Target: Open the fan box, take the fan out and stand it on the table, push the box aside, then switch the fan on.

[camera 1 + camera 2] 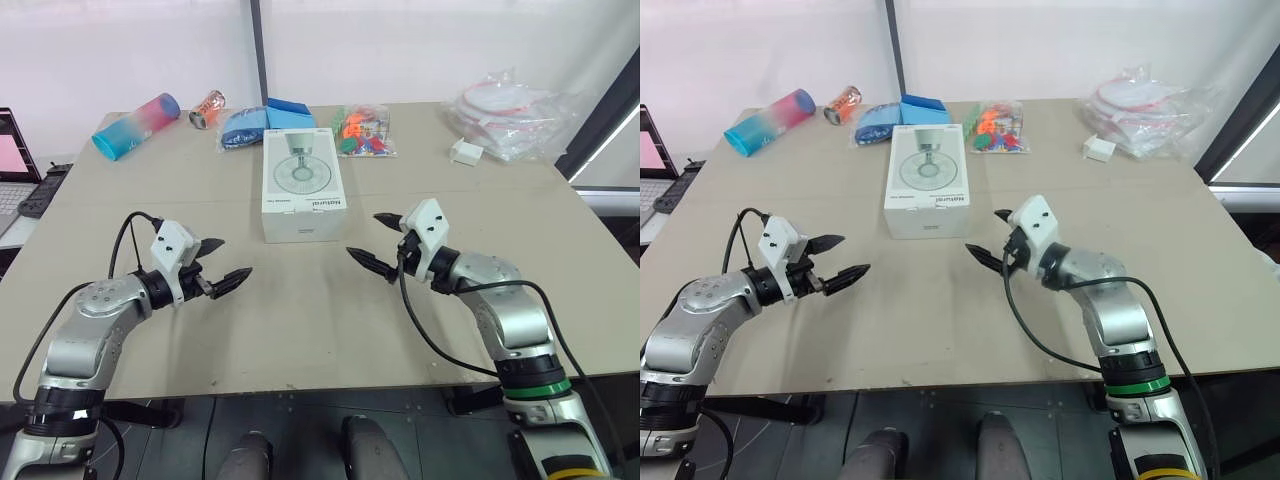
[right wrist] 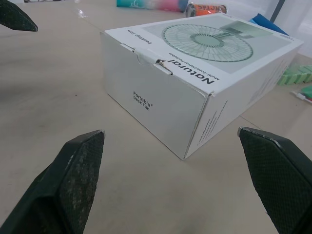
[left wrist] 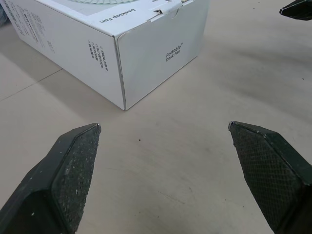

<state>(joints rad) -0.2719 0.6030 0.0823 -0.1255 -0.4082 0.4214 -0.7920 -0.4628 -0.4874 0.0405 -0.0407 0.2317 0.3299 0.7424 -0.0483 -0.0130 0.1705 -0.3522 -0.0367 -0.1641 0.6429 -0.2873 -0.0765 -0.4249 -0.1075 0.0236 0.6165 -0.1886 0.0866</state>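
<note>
**Opening stance, seen from the head.** The box (image 1: 303, 185) lies flat near the middle of the table (image 1: 300, 330). Its printed lid faces up, its long axis runs from 12 to 6 o'clock, and its short near end faces the robot. The tab (image 2: 157, 64) on that near end sits tucked in its slot, so the box reads as shut. The fan is judged to be inside, with nothing taken out.

The left claw (image 1: 236, 256) is held low over the table at about 7 o'clock of the box. It is released, with its fingers spread wide and nothing in them. The right claw (image 1: 362, 234) is at about 5 o'clock, likewise released and empty. Both point inward at the near end and stand apart from the box. This mirrored stance probably lets one claw work the tab while the other steadies the box. In each wrist view the near end stands between that claw's spread fingers, which suggests an approach lined up on the flap rather than on the long sides.

Clutter runs along the far edge from 10 to 2 o'clock:
- a bottle (image 1: 136, 125)
- a can (image 1: 207, 108)
- a pouch (image 1: 245, 127), just beyond the box's far end
- a toy bag (image 1: 365, 132)
- a white block (image 1: 465, 152)
- plastic bags (image 1: 510, 115)

The bare table at 3 and 9 o'clock looks like the likelier room for pushing the box aside.
</note>
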